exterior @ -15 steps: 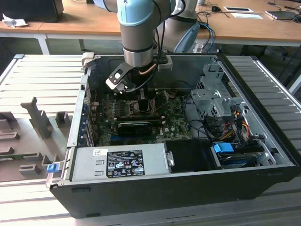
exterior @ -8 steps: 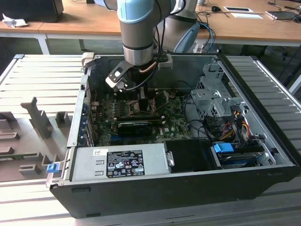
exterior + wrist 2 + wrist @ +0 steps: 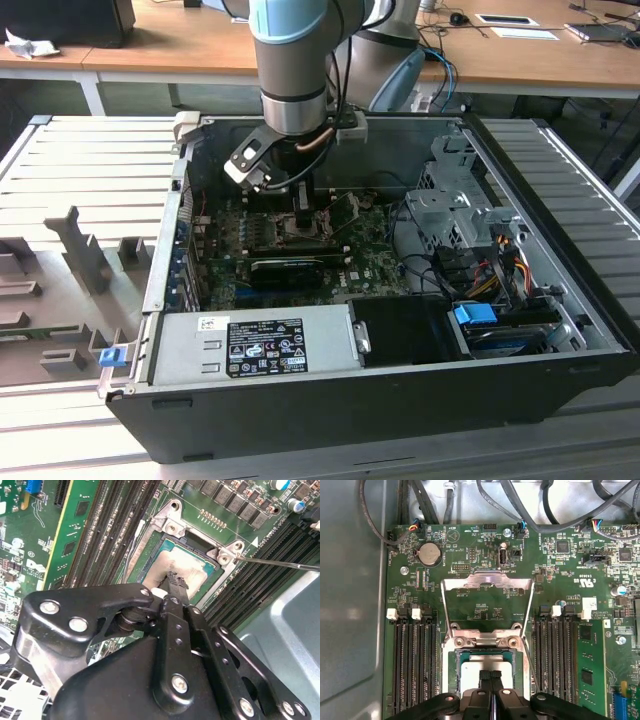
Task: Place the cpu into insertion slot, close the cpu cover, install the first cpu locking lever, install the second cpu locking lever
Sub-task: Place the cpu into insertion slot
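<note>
The cpu (image 3: 470,666) lies flat in the insertion slot (image 3: 458,656) on the green board, its pale face (image 3: 192,557) showing. The cpu cover (image 3: 470,584), a silver frame with a large window, stands swung open behind the slot. A thin locking lever (image 3: 280,563) sticks out beside the socket, unlatched. My gripper (image 3: 491,676) hangs just over the near edge of the cpu, its two black fingers pressed together with nothing between them. In the exterior view the gripper (image 3: 303,212) reaches down into the open computer case.
Long black memory slots (image 3: 412,665) flank the socket on both sides. A long black card (image 3: 285,268) lies in front of the socket, a power supply (image 3: 250,345) is at the case front, and a drive cage (image 3: 450,215) is on the exterior view's right. Cables (image 3: 520,510) cross the board's far edge.
</note>
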### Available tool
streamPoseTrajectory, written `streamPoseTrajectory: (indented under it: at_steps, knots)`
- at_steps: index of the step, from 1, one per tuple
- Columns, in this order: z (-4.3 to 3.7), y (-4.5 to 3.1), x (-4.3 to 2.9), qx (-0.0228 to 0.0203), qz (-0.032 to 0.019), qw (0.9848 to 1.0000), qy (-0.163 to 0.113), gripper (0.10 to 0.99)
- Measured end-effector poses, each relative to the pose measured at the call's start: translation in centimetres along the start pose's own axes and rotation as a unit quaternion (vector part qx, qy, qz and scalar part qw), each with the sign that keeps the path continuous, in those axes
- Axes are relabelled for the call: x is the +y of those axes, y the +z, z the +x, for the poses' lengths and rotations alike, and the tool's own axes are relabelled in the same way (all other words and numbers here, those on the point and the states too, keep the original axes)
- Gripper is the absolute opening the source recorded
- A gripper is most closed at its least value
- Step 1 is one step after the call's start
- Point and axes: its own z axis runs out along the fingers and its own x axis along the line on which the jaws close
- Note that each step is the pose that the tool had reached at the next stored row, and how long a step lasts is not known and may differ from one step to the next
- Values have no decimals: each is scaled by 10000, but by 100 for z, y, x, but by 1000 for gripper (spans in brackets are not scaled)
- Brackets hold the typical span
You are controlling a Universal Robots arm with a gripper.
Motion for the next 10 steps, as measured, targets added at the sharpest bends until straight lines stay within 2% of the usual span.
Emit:
streamPoseTrajectory:
  at_steps: [10]
  knots:
    - [0,-11,1,-2,2,10000,0,106]
